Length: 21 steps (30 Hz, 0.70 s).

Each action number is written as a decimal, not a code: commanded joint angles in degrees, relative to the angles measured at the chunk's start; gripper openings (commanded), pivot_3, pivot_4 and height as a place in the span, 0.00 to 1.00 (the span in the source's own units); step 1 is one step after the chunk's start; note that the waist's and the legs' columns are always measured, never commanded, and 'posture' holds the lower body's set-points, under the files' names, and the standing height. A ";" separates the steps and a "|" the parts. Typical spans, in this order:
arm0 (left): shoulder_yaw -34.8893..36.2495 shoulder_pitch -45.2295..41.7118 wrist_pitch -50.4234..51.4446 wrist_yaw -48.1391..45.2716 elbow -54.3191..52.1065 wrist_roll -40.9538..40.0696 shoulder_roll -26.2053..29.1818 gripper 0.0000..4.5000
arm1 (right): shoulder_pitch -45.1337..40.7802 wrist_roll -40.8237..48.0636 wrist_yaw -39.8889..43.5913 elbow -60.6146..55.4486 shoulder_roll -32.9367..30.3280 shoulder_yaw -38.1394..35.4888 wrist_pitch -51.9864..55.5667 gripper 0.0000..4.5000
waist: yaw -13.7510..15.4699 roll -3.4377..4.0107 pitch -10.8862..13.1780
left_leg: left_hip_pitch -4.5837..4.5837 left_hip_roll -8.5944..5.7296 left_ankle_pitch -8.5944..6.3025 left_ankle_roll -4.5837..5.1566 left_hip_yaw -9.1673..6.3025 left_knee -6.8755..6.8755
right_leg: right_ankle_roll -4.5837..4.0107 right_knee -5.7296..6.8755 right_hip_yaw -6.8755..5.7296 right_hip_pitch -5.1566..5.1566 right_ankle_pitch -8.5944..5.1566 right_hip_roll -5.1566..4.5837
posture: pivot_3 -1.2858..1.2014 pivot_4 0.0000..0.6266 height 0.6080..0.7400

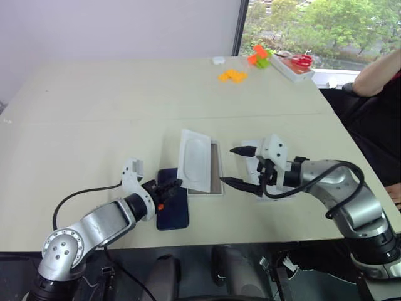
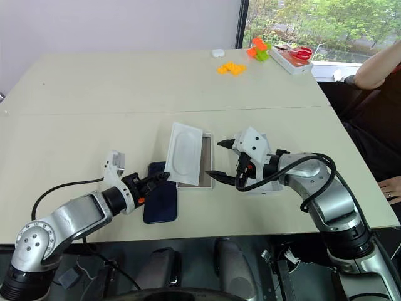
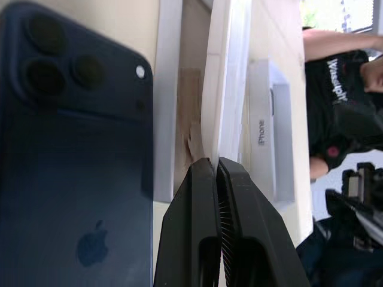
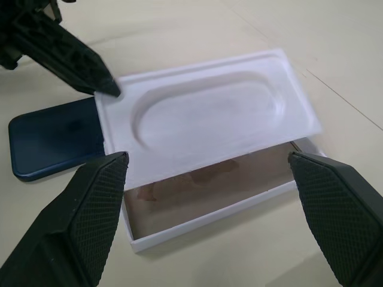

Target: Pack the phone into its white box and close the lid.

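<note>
Clearing the white box [image 1: 215, 168]: the left gripper [image 1: 171, 185], jaws pressed together, seemingly pinches the insert [image 1: 195, 160] lying across it. Right gripper [image 1: 240, 166] jaws spread beside the box. Phone [image 1: 173, 207] just left; insert must leave first.

On the table [image 1: 94, 125], the phone [image 1: 173, 207] lies flat just left of the white box [image 1: 216, 169], with the insert [image 1: 195, 160] resting tilted over the box and overhanging its left edge. The lid [image 2: 276, 185] lies right of the box, beneath the right gripper [image 1: 243, 168], which hovers just right of the box with jaws spread; the left gripper [image 1: 170, 186], jaws together, sits over the phone with its tips at the insert's near left corner. Small objects [image 1: 233, 75] and a flat case [image 1: 293, 66] lie at the far right of the table, and a person's arm [image 1: 379, 75] is beyond that edge.
</note>
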 commanded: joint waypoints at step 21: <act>-4.63 -3.74 -0.29 4.61 -0.23 -1.02 -2.11 0.02 | -1.01 -0.22 0.64 -0.40 0.96 -0.27 -1.62 1.00 | -0.02 -0.01 0.01 | -0.01 -0.02 0.00 0.00 0.01 0.00 | 0.01 -0.01 -0.01 0.00 -0.01 0.00 | 0.52 0.24 0.89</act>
